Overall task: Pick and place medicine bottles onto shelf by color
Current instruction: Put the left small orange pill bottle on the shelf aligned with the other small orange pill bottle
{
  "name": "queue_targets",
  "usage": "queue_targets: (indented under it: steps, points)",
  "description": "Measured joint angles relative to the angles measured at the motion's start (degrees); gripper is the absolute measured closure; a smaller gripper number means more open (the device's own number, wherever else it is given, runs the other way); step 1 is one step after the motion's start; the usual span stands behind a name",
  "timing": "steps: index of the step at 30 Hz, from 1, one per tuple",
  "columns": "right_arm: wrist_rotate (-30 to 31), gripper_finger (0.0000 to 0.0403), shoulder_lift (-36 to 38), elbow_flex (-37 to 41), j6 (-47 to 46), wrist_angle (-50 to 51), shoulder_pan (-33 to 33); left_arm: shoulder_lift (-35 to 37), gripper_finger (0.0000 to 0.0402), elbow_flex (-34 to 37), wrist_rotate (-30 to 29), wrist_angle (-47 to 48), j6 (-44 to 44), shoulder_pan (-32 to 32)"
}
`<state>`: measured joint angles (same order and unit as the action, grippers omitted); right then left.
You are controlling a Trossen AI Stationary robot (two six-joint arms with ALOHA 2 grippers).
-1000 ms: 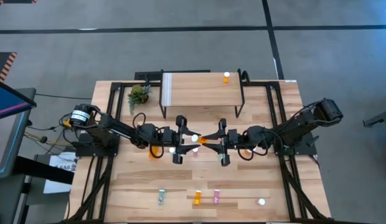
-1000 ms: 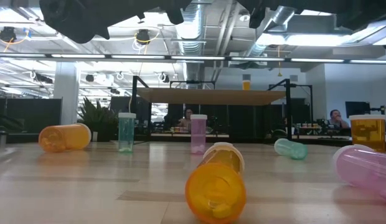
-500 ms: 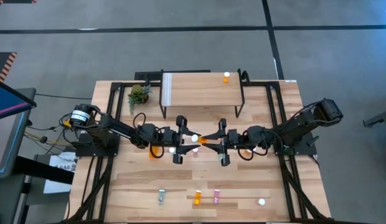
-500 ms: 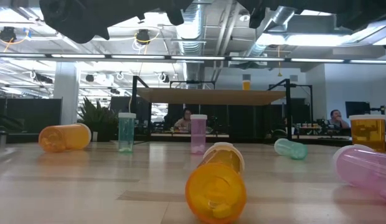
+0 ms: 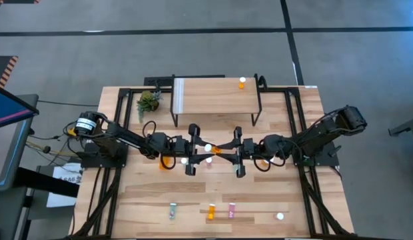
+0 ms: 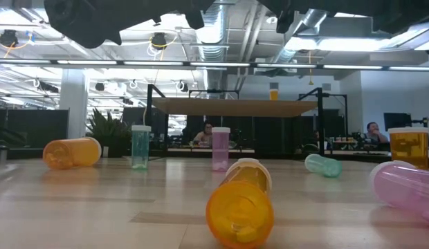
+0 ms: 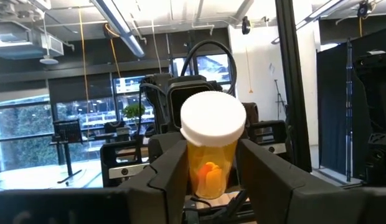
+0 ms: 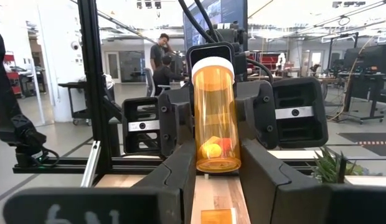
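At centre frame in the high view, the left gripper [image 5: 193,149] and right gripper [image 5: 237,153] face each other above the table [image 5: 293,200], with one orange bottle [image 5: 215,151] between them. The wrist views show each gripper clamped on it: the left gripper [image 7: 211,177] at the capped end [image 7: 213,116], the right gripper [image 8: 218,168] at the base of the same orange bottle [image 8: 214,118]. The shelf [image 5: 213,95] lies in the upper centre, carrying a small orange bottle [image 5: 242,83] near its right end, while a teal bottle [image 5: 172,211], an orange one [image 5: 210,213] and a pink one [image 5: 232,211] lie along the lower edge.
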<state>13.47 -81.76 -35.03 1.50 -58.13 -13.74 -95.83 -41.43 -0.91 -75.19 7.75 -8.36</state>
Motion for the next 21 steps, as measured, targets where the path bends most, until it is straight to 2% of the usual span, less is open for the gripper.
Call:
queue_targets:
  steps: [21]
  points:
    - [0.06, 0.0271, 0.0, 0.0, -0.13, 0.98, 0.02, 0.02, 0.0275, 0.0, -1.14, 1.54, 0.61, -0.02]
